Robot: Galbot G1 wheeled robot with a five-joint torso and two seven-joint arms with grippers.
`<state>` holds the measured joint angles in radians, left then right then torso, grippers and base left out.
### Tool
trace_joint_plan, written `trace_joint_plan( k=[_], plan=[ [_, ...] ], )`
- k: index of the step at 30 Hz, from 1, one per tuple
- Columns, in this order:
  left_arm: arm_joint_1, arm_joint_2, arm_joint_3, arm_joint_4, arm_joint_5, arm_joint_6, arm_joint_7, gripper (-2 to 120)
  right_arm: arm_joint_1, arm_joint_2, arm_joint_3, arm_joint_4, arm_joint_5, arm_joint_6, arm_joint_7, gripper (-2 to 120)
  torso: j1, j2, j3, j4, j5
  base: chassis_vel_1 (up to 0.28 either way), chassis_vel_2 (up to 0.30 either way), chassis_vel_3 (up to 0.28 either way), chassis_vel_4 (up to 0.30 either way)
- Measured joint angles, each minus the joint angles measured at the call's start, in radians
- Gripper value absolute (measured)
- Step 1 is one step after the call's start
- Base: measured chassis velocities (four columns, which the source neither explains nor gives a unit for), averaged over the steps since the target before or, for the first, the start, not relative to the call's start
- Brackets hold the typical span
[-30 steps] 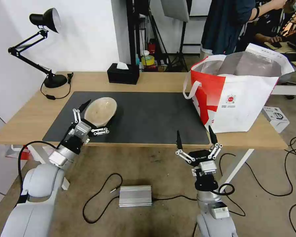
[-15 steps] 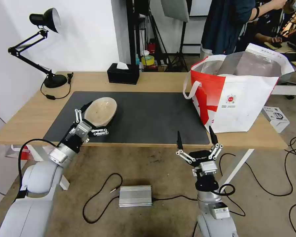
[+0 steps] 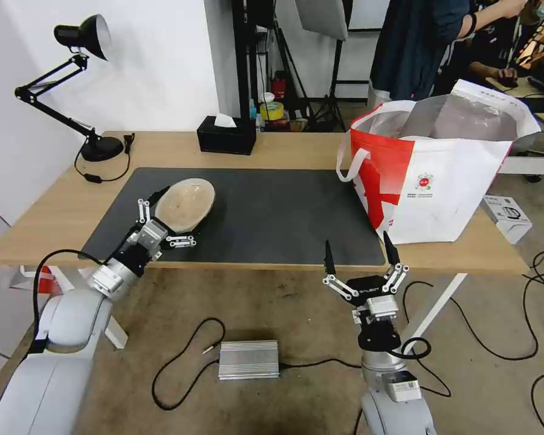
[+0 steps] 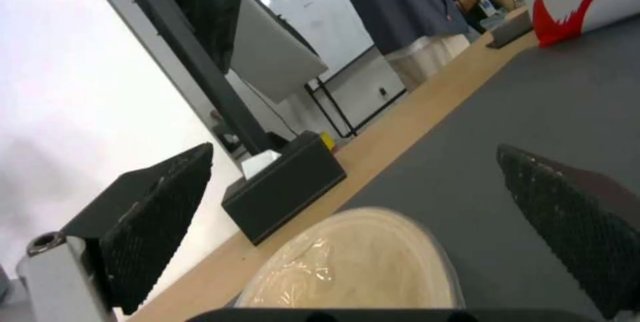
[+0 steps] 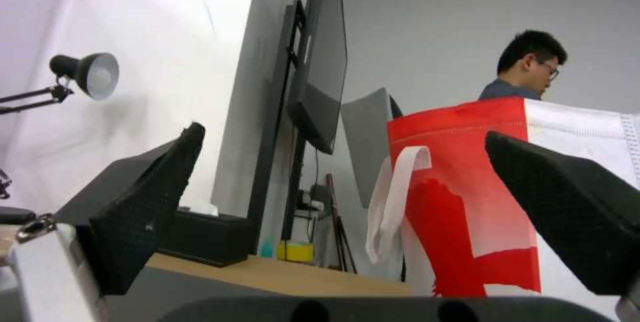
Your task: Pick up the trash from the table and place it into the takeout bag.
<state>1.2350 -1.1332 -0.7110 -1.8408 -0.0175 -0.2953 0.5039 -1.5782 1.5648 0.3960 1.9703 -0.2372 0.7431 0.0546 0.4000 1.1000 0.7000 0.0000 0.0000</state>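
Beige bowl (image 3: 185,205), shallow translucent plastic, sits on the left part of the dark grey mat (image 3: 272,205), nearer the mat's back-left corner, set back from the table (image 3: 284,148) front edge. Left gripper (image 3: 165,219) is at the bowl's near rim, fingers spread wide, one on each side of it, not closed on it; left wrist view shows the bowl (image 4: 360,267) between the two finger pads (image 4: 157,222) with gaps both sides. Right gripper (image 3: 359,254) hangs just off the table's front edge, below the mat's right corner, jaws wide, holding nothing. Mat's middle lies bare between bowl and takeout bag (image 3: 441,175). Bag stands upright at the table's right end, top open, foil lining showing. Black tissue box (image 3: 226,136) and desk lamp (image 3: 72,90) sit along the far edge.
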Motion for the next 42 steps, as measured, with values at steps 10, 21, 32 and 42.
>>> trace_joint_plan(
  k=[10, 21, 32, 42],
  plan=[
    [-0.027, 0.007, 0.011, 0.045, 0.015, 0.001, 0.008, 100, 0.005, 0.004, 0.0, -0.004, -0.001, 0.0, -0.001, 100, 0.0, 0.0, 0.0, 0.0, 0.0, 0.0, 0.0, 0.0, 0.0],
    [-0.042, 0.012, 0.016, 0.067, 0.024, 0.001, 0.019, 100, 0.009, 0.005, -0.003, -0.007, -0.001, -0.001, -0.003, 100, 0.0, 0.0, 0.0, 0.0, 0.0, 0.0, 0.0, 0.0, 0.0],
    [-0.057, 0.011, 0.031, 0.089, 0.047, 0.005, 0.03, 100, 0.009, 0.005, -0.005, -0.007, 0.001, -0.001, -0.003, 100, 0.0, 0.0, 0.0, 0.0, 0.0001, 0.0, 0.0, 0.0, 0.0],
    [-0.065, 0.01, 0.035, 0.113, 0.06, 0.006, 0.034, 100, 0.007, 0.006, -0.006, -0.005, 0.002, -0.001, -0.003, 100, 0.0, 0.0, 0.0, 0.0, 0.0, 0.0, 0.0, 0.0, 0.0]
  ],
)
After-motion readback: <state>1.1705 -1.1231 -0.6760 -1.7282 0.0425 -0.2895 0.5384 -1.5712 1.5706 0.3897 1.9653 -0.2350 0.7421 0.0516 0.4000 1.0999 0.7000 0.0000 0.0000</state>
